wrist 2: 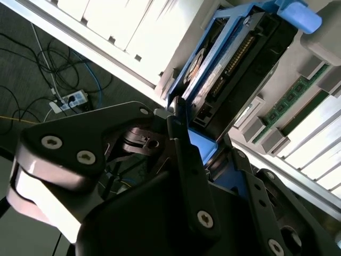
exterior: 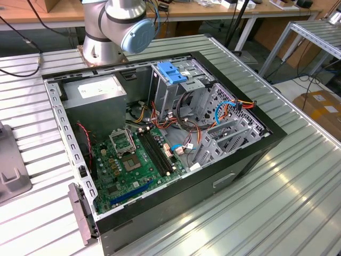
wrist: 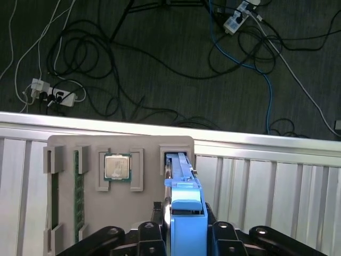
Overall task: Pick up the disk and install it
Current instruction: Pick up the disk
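The disk point(wrist 2: 234, 58), a dark flat drive framed by bright blue rails, stands on edge in a slot of a grey holder block point(wrist: 144, 146). In the first wrist view I see the disk point(wrist: 184, 181) edge-on, its blue end tab toward the camera. My gripper point(wrist: 185, 216) has one dark finger on each side of the blue rail and appears shut on it. In the second wrist view the gripper point(wrist 2: 205, 145) clasps the lower blue tab, and the disk's body rises past the fingers point(wrist 2: 184, 160).
The holder also carries a processor chip point(wrist: 117, 166) and memory sticks point(wrist: 78, 178). Beyond the ribbed table edge point(wrist: 256, 140) lies floor with cables and power strips. The exterior view has the open computer case point(exterior: 160, 133) with a blue bracket on a metal cage point(exterior: 173, 72).
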